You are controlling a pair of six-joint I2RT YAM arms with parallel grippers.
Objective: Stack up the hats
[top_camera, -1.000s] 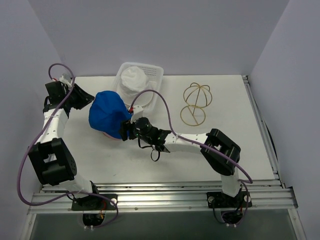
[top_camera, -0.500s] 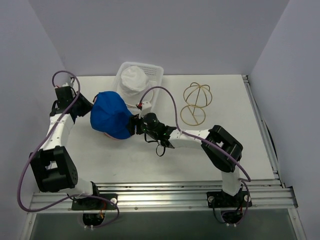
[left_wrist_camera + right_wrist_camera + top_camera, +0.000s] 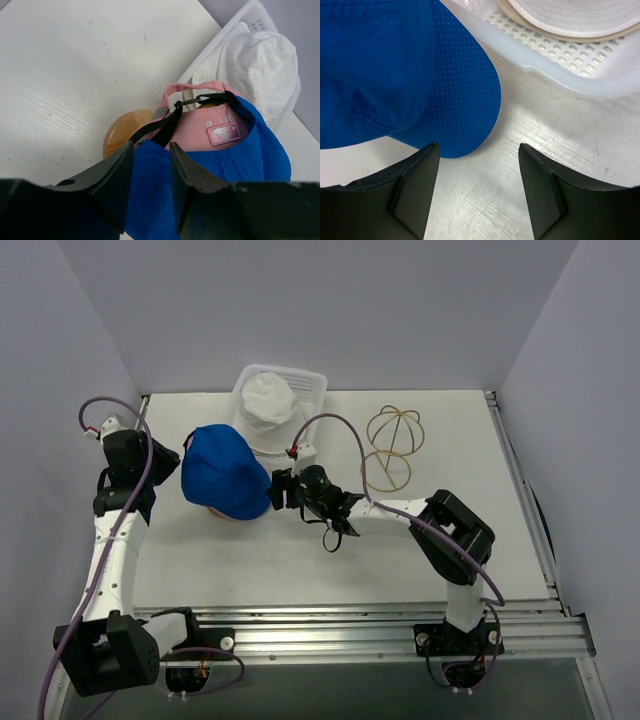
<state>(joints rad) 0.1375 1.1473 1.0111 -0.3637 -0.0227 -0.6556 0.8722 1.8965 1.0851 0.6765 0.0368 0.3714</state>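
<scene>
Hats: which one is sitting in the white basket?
The off-white floppy hat, alone in the white mesh basket at the far edge. The blue cap sits over the pink cap outside it.

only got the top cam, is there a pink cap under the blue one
observer: yes, the left wrist view shows the pink cap tucked under the blue cap.
operator: whats the pile sitting on
observer: a round wooden base peeks out beneath them.
operator: is the right arm holding anything
observer: no, the right gripper is open, jaws wide apart and not closed on the blue cap.
</scene>
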